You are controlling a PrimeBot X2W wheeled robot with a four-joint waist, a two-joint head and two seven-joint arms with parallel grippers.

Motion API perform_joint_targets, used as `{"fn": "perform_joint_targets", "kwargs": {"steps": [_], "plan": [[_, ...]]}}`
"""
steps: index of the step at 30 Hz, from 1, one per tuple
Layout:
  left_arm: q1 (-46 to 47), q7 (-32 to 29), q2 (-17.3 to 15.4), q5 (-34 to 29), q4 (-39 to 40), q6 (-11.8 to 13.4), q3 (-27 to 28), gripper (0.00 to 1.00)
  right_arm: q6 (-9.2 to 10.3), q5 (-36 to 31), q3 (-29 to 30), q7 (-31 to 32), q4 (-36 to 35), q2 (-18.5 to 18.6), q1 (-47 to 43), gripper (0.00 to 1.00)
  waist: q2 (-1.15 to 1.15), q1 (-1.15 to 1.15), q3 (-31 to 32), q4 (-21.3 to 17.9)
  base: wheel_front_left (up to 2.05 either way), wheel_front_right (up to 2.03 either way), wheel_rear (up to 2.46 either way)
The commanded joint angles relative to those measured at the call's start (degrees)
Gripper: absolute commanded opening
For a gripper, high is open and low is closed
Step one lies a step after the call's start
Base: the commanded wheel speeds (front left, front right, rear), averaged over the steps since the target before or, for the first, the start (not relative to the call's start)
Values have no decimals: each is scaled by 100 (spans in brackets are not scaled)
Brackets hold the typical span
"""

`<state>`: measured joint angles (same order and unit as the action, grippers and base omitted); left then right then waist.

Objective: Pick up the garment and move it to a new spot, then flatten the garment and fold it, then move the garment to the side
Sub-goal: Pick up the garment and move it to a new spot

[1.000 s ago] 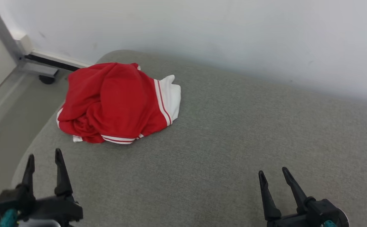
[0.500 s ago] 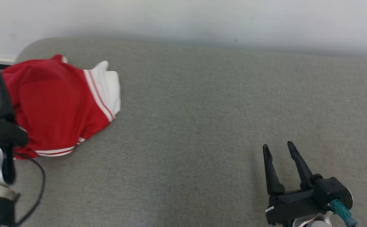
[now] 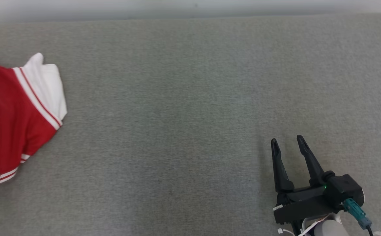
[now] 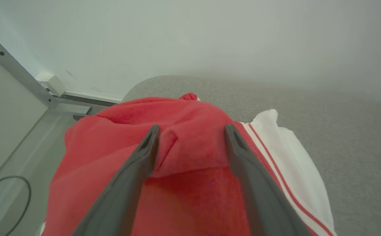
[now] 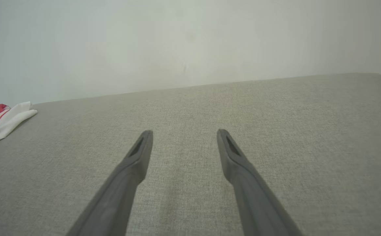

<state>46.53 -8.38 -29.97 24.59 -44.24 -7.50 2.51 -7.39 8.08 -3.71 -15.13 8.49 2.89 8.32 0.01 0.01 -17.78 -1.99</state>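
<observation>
Garment (image 3: 13, 124), a crumpled red-and-white heap, lies untouched at the far left of the grey padded surface (image 3: 190, 98). In the last second the left gripper (image 4: 192, 128) has reached over it, fingers wide, so pickup looks imminent. Right gripper (image 3: 287, 139) waits wide open, near right.

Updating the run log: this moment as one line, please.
stage: pick-up not yet done | left gripper: jaws open, aimed at crumpled red-and-white fabric garment | right gripper: jaws open, empty, over grey fabric surface
</observation>
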Motion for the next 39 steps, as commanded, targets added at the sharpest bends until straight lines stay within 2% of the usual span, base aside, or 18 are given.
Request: {"fn": "perform_joint_targets", "kwargs": {"steps": [1, 8, 10, 19, 28, 34, 39], "plan": [[104, -154, -34, 40, -117, 12, -15, 100, -19, 69, 14, -7, -6, -3, 57, 100, -1, -1, -195, -224, 0, 0, 0], [81, -844, -118, 67, -718, 183, -96, 100, -19, 54, 10, -7, 24, -4, 52, 100, -1, -1, -166, -266, 0, 0, 0], [55, -808, -125, 24, -807, 217, -130, 0, -19, 38, 27, -7, 28, -4, 57, 100, -1, -1, -134, -248, 0, 0, 0], [192, -103, -55, 102, -740, 105, -209, 0, -19, -13, 109, -7, 69, -3, -124, 100, -1, -1, 151, -53, 0, 0, 0], [565, 863, 15, 193, -110, 15, -391, 0, -19, 34, 108, -7, 147, -2, -346, 100, -1, -1, 652, 155, 0, 0, 0], [886, 930, 166, 355, 751, 8, -724, 0, -19, 58, 76, -7, 174, -3, -444, 100, -1, -1, 871, 145, 0, 0, 0], [1022, 764, 325, 570, 1706, 5, -1182, 0, -19, 116, 28, -6, 198, -2, -489, 100, -1, -1, 975, -39, 0, 0, 0]]}}
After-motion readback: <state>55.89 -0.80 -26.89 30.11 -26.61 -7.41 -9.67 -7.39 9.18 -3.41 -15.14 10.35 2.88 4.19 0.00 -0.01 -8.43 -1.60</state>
